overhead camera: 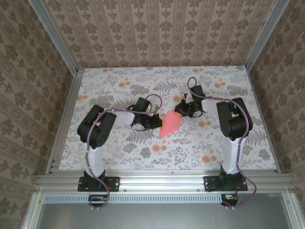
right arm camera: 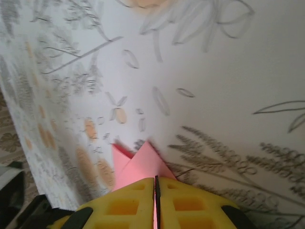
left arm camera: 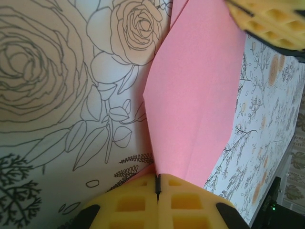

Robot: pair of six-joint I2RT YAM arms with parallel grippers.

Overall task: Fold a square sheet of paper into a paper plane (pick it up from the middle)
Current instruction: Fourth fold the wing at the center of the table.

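The square sheet of paper (overhead camera: pixel 169 125) is salmon pink and folded into a pointed wedge with a centre crease, close to a paper plane's shape. It hangs between the two arms at mid table. My left gripper (overhead camera: pixel 154 123) is shut on its left edge; in the left wrist view the yellow pads (left arm camera: pixel 128 202) pinch the narrow end of the paper (left arm camera: pixel 195 95). My right gripper (overhead camera: pixel 180 112) is slightly open on the upper right corner. In the right wrist view, pink folded tips (right arm camera: pixel 143 162) stick out beyond its slightly open gripper (right arm camera: pixel 156 181). One right fingertip (left arm camera: pixel 271 21) shows in the left wrist view.
The table (overhead camera: pixel 119 86) has a floral cloth with small orange flower prints. Wallpapered walls and aluminium posts (overhead camera: pixel 66 52) close in the back and sides. A metal rail (overhead camera: pixel 157 179) runs along the near edge by the arm bases.
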